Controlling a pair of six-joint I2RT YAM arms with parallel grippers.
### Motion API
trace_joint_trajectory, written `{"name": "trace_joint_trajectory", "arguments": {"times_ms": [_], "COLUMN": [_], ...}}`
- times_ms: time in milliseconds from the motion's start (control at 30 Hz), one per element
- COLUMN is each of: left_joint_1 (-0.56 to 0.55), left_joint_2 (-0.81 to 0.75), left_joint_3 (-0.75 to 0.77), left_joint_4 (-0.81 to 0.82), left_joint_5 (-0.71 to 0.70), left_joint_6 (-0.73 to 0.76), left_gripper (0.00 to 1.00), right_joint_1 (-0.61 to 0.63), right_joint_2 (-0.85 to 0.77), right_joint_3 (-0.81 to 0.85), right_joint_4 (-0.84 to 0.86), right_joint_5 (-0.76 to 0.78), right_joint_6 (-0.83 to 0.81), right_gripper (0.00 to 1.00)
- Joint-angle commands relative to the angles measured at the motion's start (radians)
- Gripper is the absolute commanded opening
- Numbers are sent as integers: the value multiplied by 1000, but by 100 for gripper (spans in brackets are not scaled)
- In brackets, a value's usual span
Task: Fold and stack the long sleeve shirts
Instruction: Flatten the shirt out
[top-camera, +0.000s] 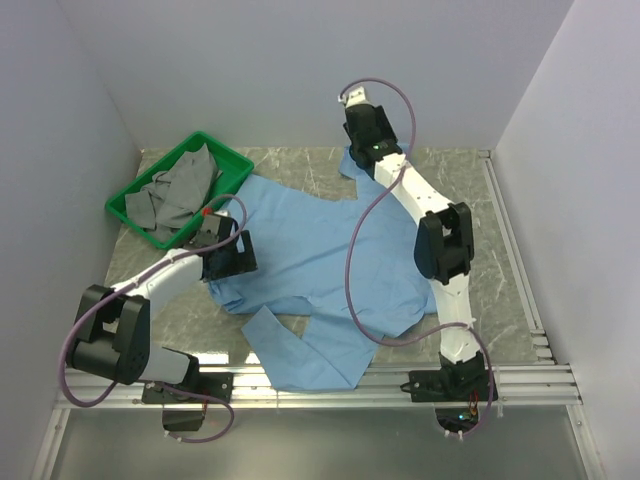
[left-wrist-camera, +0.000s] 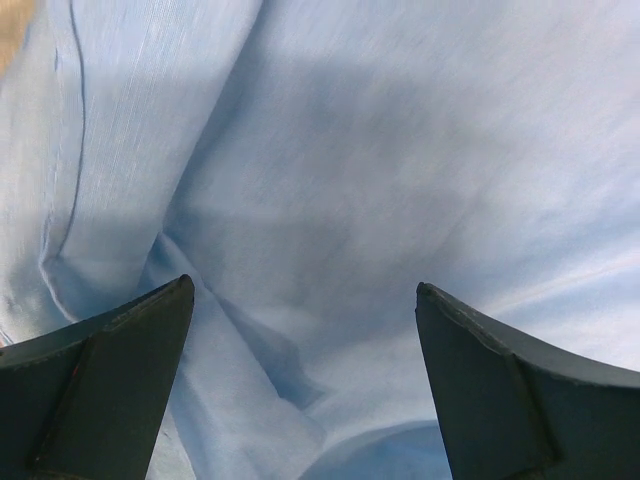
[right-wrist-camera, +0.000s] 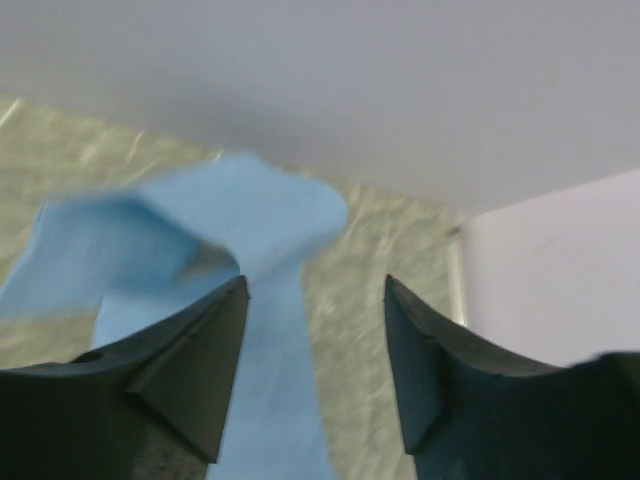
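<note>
One light blue long sleeve shirt (top-camera: 310, 250) lies spread across the marbled table, with one sleeve folded toward the front edge and another reaching to the back. My left gripper (top-camera: 238, 256) hangs open over the shirt's left edge. In the left wrist view the wrinkled cloth (left-wrist-camera: 380, 150) fills the frame and the left gripper (left-wrist-camera: 305, 290) holds nothing. My right gripper (top-camera: 357, 148) is open at the far sleeve end. In the right wrist view that sleeve (right-wrist-camera: 260, 230) runs under the left finger, and the right gripper (right-wrist-camera: 315, 285) is empty.
A green basket (top-camera: 232, 160) with grey garments (top-camera: 185, 190) stands at the back left, close to the left arm. White walls close in the table at the back and both sides. An aluminium rail (top-camera: 330, 385) runs along the front edge.
</note>
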Motion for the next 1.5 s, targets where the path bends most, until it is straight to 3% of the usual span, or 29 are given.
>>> {"name": "trace_joint_trajectory", "arguments": {"times_ms": [0, 167, 333, 467, 667, 1000, 1467], "left_joint_1": [-3, -4, -9, -15, -21, -27, -30], "left_joint_2": [-45, -51, -11, 43, 181, 451, 719], "left_joint_3": [94, 174, 240, 303, 403, 533, 751], "left_joint_4": [8, 8, 32, 66, 146, 193, 181], "left_joint_5": [23, 22, 19, 24, 14, 77, 163], "left_joint_6": [-24, -21, -3, 2, 14, -27, -78], "left_gripper": [99, 99, 99, 99, 99, 99, 99], "right_joint_1": [-3, -9, -67, -133, -251, -413, -617], "right_joint_2": [-146, -341, -557, -641, -659, -524, -309], "right_joint_3": [-88, -344, -643, -892, -1061, -1073, -820], "right_joint_4": [-142, -283, -299, -231, -105, -77, -266], "right_joint_5": [-65, -97, -348, -514, -666, -761, -628], "right_joint_6": [241, 590, 908, 1052, 1185, 1300, 1278], "right_gripper": [66, 66, 65, 65, 65, 66, 73]}}
